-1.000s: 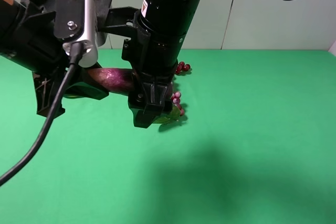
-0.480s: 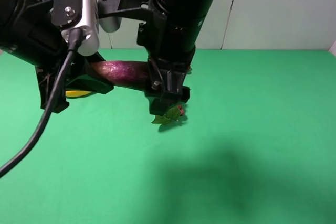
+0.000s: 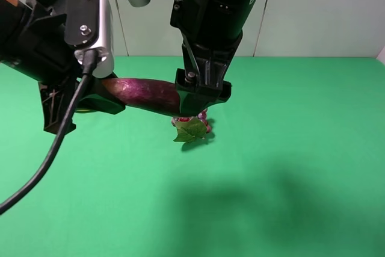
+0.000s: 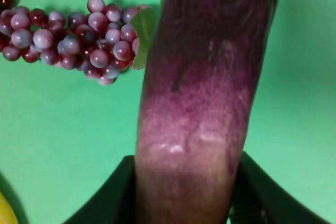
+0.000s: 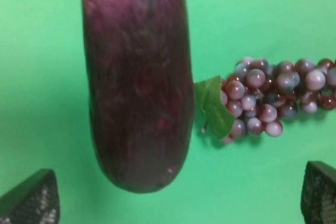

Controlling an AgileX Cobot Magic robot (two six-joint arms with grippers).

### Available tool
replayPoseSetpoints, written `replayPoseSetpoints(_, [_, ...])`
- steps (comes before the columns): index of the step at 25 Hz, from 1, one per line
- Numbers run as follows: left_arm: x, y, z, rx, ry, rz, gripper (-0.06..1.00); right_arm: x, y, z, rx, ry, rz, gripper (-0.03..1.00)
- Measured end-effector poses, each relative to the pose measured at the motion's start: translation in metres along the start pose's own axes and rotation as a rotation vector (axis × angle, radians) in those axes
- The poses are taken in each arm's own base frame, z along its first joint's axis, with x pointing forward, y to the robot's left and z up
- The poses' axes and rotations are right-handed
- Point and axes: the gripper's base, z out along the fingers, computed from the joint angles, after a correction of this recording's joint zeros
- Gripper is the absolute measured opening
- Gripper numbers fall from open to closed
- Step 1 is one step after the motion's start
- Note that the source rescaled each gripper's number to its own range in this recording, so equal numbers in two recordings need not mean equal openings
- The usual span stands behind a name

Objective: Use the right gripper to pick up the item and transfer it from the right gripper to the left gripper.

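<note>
The dark purple eggplant [image 3: 144, 93] hangs level above the green table, its paler stem end in my left gripper [image 3: 99, 95]. The left wrist view shows the eggplant [image 4: 199, 103] clamped between both left fingers [image 4: 113, 200]. My right gripper [image 3: 201, 102], on the thick black arm, hovers just above the eggplant's dark rounded end. In the right wrist view its fingers [image 5: 31, 200] stand wide apart, and the eggplant's end [image 5: 136, 77] lies between them without touching either.
A red grape bunch with a green leaf [image 3: 192, 129] lies on the green table [image 3: 289, 148] under the eggplant's dark end; it also shows in both wrist views [image 4: 68, 40] [image 5: 273, 100]. A sliver of yellow banana [image 4: 3, 211] lies near the left gripper.
My right gripper has stayed open and risen up and to the right. The eggplant stays in my left gripper, which has hardly moved.
</note>
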Motion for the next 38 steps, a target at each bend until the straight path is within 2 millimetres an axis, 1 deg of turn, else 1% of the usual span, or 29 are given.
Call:
replayPoseSetpoints(9, [0.0,0.0,0.0,0.0,0.001,0.001,0.0,0.002,-0.001,0.0,0.013,0.024,0.0,1.0])
replayPoseSetpoints(14, [0.0,0.0,0.0,0.0,0.001,0.001,0.0,0.006,-0.005,-0.007,0.048,0.024,0.035,1.0])
replayPoseSetpoints(16, [0.0,0.0,0.0,0.0,0.001,0.001,0.0,0.012,-0.01,-0.015,0.067,0.013,0.071,1.0])
replayPoseSetpoints(19, [0.0,0.0,0.0,0.0,0.001,0.001,0.0,0.026,-0.022,-0.029,0.103,-0.005,0.157,1.0])
replayPoseSetpoints(23, [0.0,0.0,0.0,0.0,0.001,0.001,0.0,0.048,-0.036,-0.054,0.159,-0.043,0.272,1.0])
replayPoseSetpoints(26, [0.0,0.0,0.0,0.0,0.001,0.001,0.0,0.062,-0.041,-0.074,0.199,-0.078,0.357,1.0])
replayPoseSetpoints(28, [0.0,0.0,0.0,0.001,0.002,0.001,0.0,0.07,-0.041,-0.085,0.221,-0.101,0.405,1.0])
replayPoseSetpoints(31, [0.0,0.0,0.0,0.001,0.002,0.001,0.0,0.085,-0.032,-0.09,0.227,-0.098,0.451,1.0])
replayPoseSetpoints(38, [0.0,0.0,0.0,0.001,0.002,0.001,0.0,0.124,0.006,-0.079,0.189,-0.033,0.524,1.0])
